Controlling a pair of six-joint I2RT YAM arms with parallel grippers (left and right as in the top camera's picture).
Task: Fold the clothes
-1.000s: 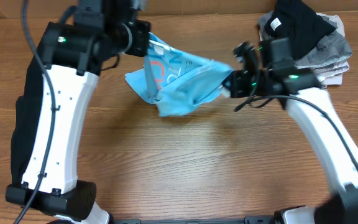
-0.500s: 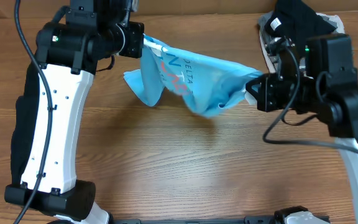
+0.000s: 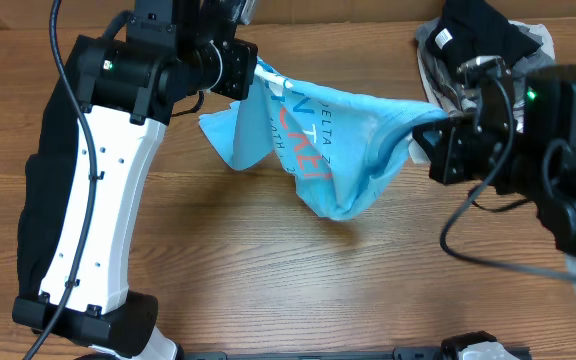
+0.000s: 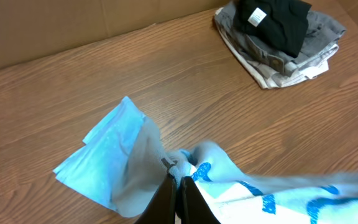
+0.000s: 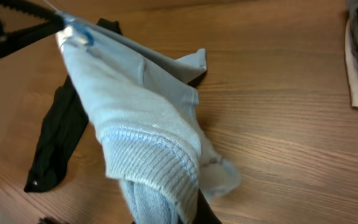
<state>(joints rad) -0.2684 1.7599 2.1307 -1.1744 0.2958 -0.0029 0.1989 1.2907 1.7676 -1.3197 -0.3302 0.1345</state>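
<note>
The light blue T-shirt (image 3: pixel 343 140) with pink and blue lettering hangs stretched in the air between both grippers above the wooden table. My left gripper (image 3: pixel 256 72) is shut on one edge of it at the upper left; its fingers pinch the fabric in the left wrist view (image 4: pixel 179 186). My right gripper (image 3: pixel 430 128) is shut on the ribbed collar at the right, which covers its fingers in the right wrist view (image 5: pixel 179 208). A sleeve hangs down to the left (image 3: pixel 230 140).
A pile of folded clothes, black on grey, (image 3: pixel 493 50) lies at the back right, and also shows in the left wrist view (image 4: pixel 278 37). A black garment (image 5: pixel 58 143) lies on the table at the left, under the left arm.
The right gripper has lifted and pulled away from the left one, so the T-shirt went from bunched to stretched out and hanging. The right arm moved right and toward the camera.
</note>
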